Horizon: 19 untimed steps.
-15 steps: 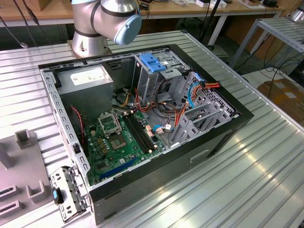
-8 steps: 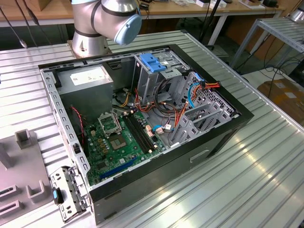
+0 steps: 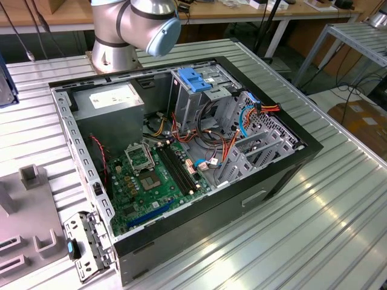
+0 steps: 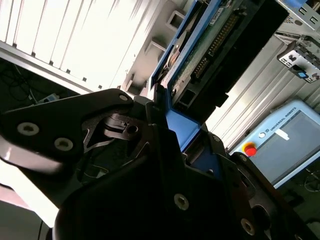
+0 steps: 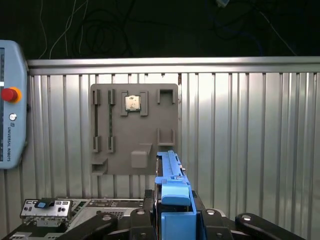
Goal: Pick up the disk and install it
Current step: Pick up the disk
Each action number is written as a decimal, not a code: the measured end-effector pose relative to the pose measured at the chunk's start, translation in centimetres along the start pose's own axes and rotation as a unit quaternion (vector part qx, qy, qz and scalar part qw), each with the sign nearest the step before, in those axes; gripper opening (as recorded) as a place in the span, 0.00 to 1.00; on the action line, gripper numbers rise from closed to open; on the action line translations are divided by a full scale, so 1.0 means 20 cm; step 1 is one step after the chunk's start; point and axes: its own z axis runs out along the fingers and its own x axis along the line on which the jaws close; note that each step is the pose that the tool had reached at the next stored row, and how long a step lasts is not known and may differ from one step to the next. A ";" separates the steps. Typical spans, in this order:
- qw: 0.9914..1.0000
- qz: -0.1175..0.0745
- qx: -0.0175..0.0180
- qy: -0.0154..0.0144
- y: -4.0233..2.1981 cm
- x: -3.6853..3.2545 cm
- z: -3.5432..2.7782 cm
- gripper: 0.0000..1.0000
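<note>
While the gripper (image 5: 173,212) holds the disk (image 5: 168,172) between its jaws, pickup looks done; fitting it into the computer case (image 3: 279,176) remains.

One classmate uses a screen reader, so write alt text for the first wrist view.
The gripper holds the blue-framed disk in front of a ribbed metal table. On the table lies a grey holder plate carrying one square chip, with a teach pendant nearby.

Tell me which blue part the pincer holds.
The disk, clamped by its blue carrier in the pincer; the lighter-blue latch sits on the cage, the blue cables inside the case.
</note>
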 end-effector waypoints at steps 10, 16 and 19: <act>1.000 0.000 0.000 0.000 -0.097 0.001 0.004 0.37; 1.000 0.000 0.001 0.000 -0.128 0.001 0.002 0.37; 1.000 0.000 0.001 0.000 -0.145 0.001 0.002 0.37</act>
